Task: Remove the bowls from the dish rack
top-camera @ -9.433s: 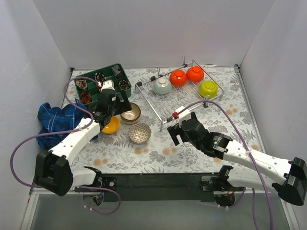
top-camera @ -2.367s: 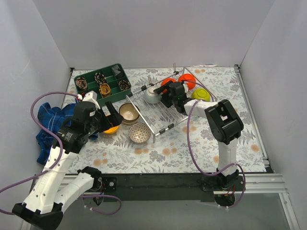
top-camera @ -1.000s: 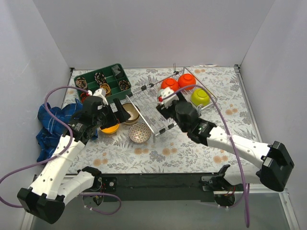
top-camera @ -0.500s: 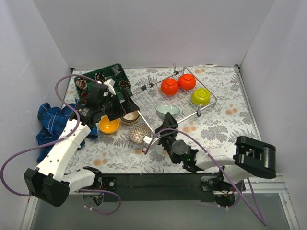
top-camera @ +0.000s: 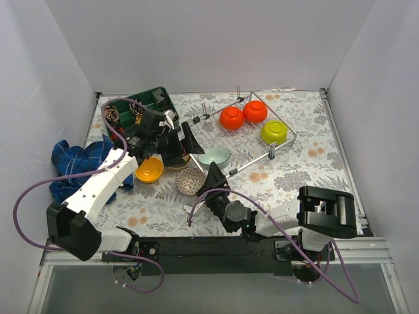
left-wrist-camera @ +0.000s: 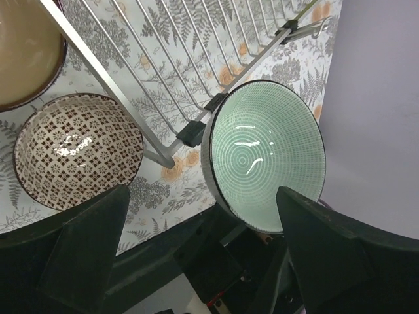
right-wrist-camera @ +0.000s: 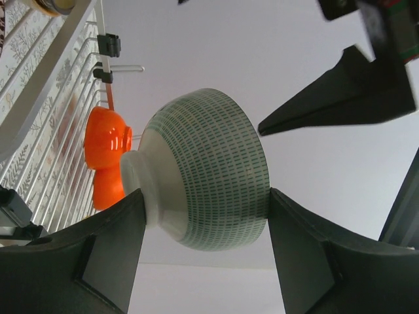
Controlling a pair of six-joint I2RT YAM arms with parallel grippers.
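Note:
My right gripper (top-camera: 214, 167) is shut on the pale grey-green bowl (top-camera: 215, 156) and holds it tilted in the air off the front left corner of the dish rack (top-camera: 243, 142). In the right wrist view the bowl (right-wrist-camera: 203, 170) sits between my fingers (right-wrist-camera: 108, 255). My left gripper (top-camera: 183, 145) is open and empty, just left of that bowl (left-wrist-camera: 265, 154). Two red-orange bowls (top-camera: 231, 118) (top-camera: 255, 112) and a lime green bowl (top-camera: 273, 132) lie upside down in the rack. The orange-yellow (top-camera: 148, 170), lattice (top-camera: 190, 181) and beige (left-wrist-camera: 26, 52) bowls sit on the table.
A dark green divided tray (top-camera: 156, 98) with small patterned items stands at the back left. A blue cloth (top-camera: 73, 167) lies at the left edge. White walls close in three sides. The rack's wire floor (left-wrist-camera: 163, 72) lies to the right of my left wrist.
My right gripper has lifted the grey-green bowl out of the rack and carried it left and forward. My left gripper has swung right, close beside that bowl.

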